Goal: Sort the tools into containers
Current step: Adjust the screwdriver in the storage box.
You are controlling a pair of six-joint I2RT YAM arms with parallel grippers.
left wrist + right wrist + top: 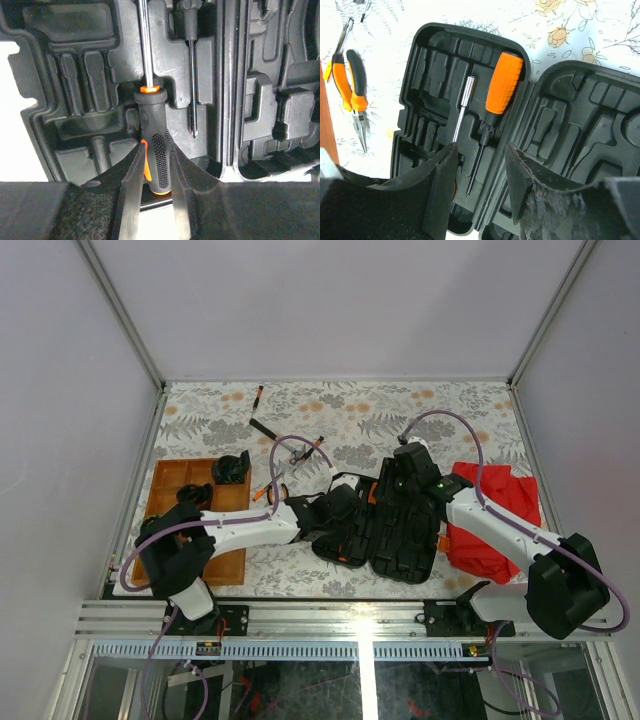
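Open black tool case (435, 65) on the table (580, 30).
Left pincer (156, 152) closes on the orange-black screwdriver (152, 110) lying inside, beside an orange-handled driver (504, 82); right pincer (480, 150) hovers above, half open, empty.

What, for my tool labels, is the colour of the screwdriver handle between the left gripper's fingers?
The handle is black with orange trim; left wrist view.

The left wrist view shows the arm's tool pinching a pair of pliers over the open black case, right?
Not pliers: the left wrist view shows the left tool about to pinch an orange-and-black screwdriver by its handle, over the open black case.
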